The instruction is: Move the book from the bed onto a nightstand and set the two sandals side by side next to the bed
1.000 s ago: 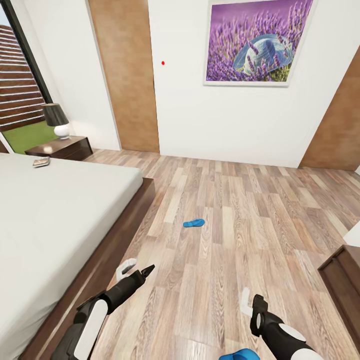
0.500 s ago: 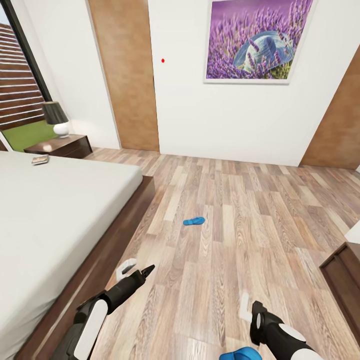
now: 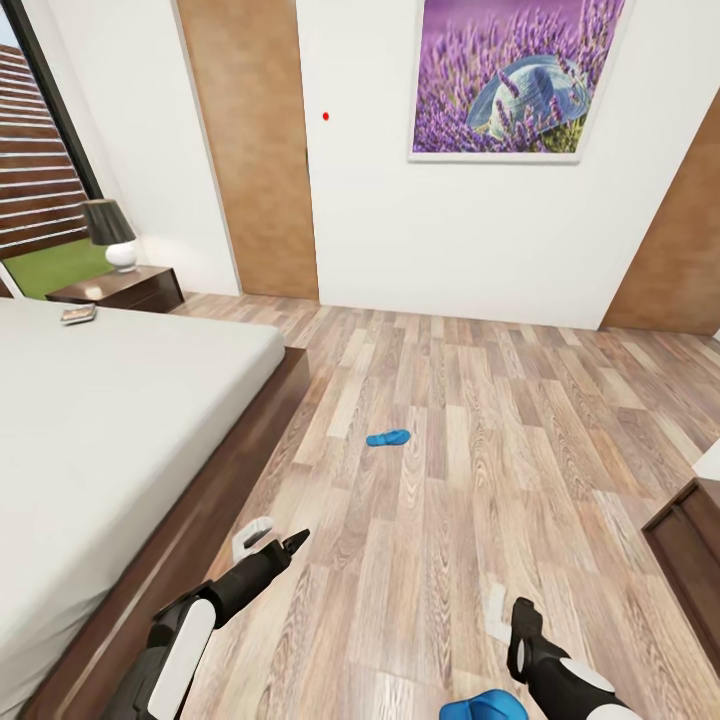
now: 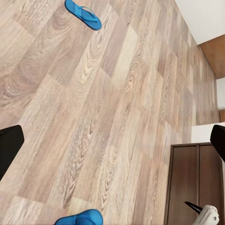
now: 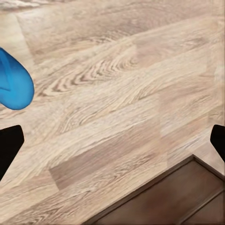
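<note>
One blue sandal lies on the wood floor mid-room, also in the left wrist view. The other sandal lies close in front of me, beside my right arm; part of it appears in the wrist views. The book rests on the far corner of the grey bed, near the nightstand. My left gripper hangs open and empty over the floor beside the bed frame. My right gripper is open and empty, just beyond the near sandal.
A dark-shaded lamp stands on the nightstand. A dark brown dresser sits at the right, close to my right gripper. Wide wood floor lies between bed and dresser. A lavender picture hangs on the far wall.
The view has tilted slightly, so the room sits a little higher. My right gripper has drawn back toward me and lower. The left arm, sandals and book have not moved.
</note>
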Controlling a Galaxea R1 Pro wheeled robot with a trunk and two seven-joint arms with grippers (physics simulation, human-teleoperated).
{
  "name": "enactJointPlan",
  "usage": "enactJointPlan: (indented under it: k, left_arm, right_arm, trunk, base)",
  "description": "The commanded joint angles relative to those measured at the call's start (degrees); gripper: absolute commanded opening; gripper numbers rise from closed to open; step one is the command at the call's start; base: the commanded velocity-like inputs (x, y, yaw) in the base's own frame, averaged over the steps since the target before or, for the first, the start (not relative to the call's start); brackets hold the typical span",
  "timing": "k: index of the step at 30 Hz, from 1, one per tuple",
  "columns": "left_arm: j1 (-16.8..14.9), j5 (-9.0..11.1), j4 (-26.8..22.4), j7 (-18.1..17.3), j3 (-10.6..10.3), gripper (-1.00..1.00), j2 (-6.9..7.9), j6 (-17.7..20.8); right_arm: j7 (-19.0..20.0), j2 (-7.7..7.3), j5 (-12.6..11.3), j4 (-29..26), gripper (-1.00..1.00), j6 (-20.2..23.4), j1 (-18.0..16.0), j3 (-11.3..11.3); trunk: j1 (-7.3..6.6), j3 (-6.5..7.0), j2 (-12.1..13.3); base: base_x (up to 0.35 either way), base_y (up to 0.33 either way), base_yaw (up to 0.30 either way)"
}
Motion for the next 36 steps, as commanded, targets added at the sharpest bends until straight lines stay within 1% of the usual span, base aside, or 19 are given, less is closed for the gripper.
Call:
enactJointPlan:
  k: [1,14,23,36]
  left_arm:
    - [0.0,0.3,0.0,-0.2,0.2,1.0,-0.07,0.5]
    - [0.0,0.3,0.0,-0.2,0.2,1.0,-0.07,0.5]
    - [0.0,0.3,0.0,-0.2,0.2,1.0,-0.07,0.5]
    - [0.0,0.3,0.0,-0.2,0.2,1.0,-0.07,0.5]
  right_arm:
    - [0.1,-0.09,0.4,-0.1,1.0,0.4,0.0,0.5]
    - [-0.4,-0.1,0.3,0.1,1.0,0.3,0.0,0.5]
    - [-0.3,-0.52,0.1,0.0,1.0,0.1,0.0,0.3]
    - [-0.3,-0.48,0.2,0.1,1.0,0.1,0.0,0.3]
  trunk:
    - [0.22,-0.23,-0.4]
    - [3.07,-2.57,-5.7]
    - [5.05,-4.18,-9.3]
    - [7.91,-6.52,-14.5]
  base:
    - [0.0,0.0,0.0]
    - [0.0,0.0,0.0]
    - [0.0,0.0,0.0]
    - [0.0,0.0,0.0]
